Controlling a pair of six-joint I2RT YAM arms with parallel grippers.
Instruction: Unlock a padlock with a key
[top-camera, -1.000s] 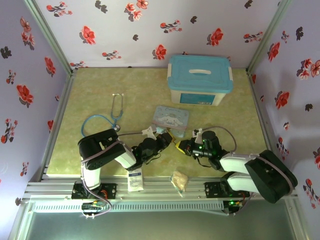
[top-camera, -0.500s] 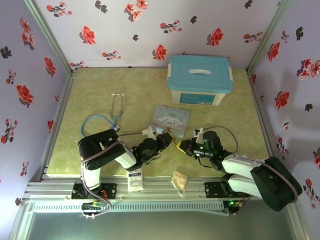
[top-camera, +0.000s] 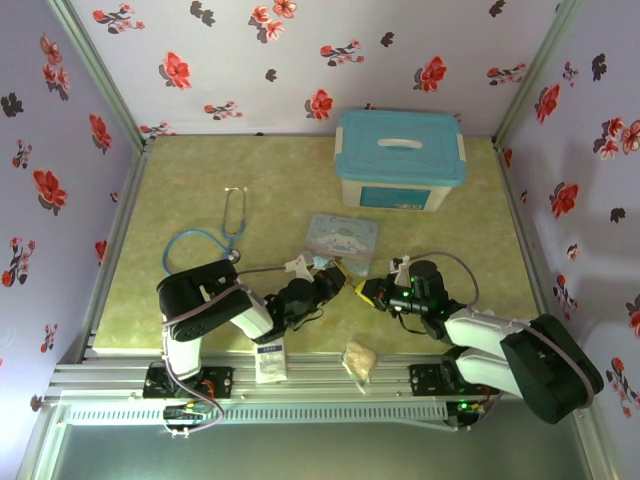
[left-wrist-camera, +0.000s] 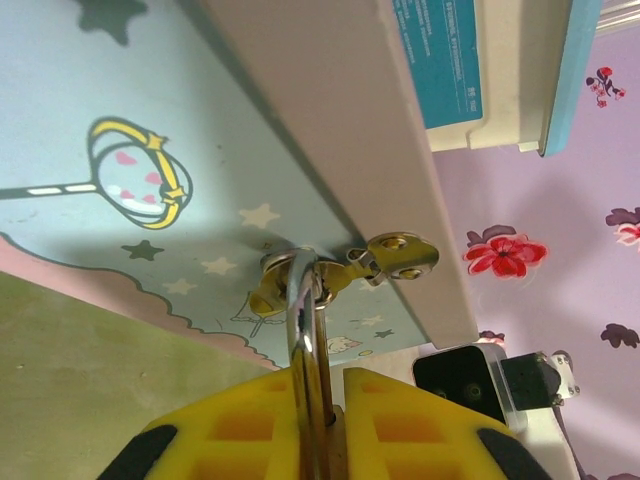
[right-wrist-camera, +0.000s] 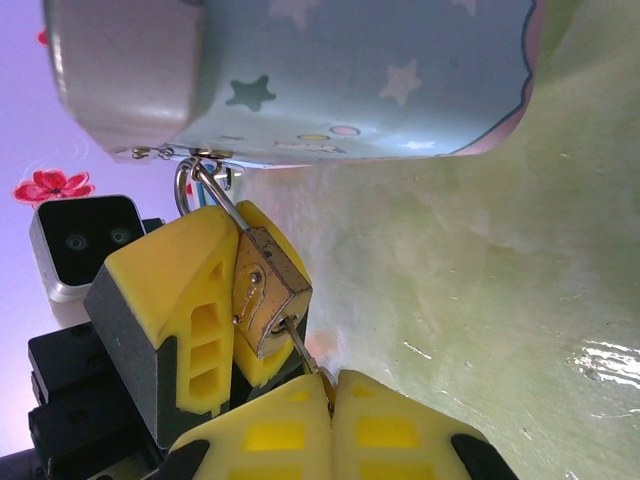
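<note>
Nearest the arm bases, short of both hands: a crinkly tan snack packet (top-camera: 360, 360) and a flat white sachet (top-camera: 270, 362) at the near edge of the green tabletop (top-camera: 200, 180). Just beyond, left hand (left-wrist-camera: 330, 400) clenched on the small brass-gold squarish padlock (right-wrist-camera: 266, 290), yellow fingers (right-wrist-camera: 185, 290) pressed to its sides, thin silvery shackle (left-wrist-camera: 305, 320) rising from between the fingertips. Facing it tip to tip, right hand (right-wrist-camera: 330, 385) clamped tight on the slim dark metal key (right-wrist-camera: 298, 345), shaft running from between those fingertips into the keyhole in the padlock's end face. Past the left fingertips, shackle hooked through the small metal latch (left-wrist-camera: 395, 255) of the pale-blue cartoon tin (right-wrist-camera: 350, 70), lying flat just beyond both hands. Off to the left hand's left, a blue-tubed stethoscope (top-camera: 215, 235). Farthest beyond both hands, a white storage box with a teal lid (top-camera: 400, 160).
</note>
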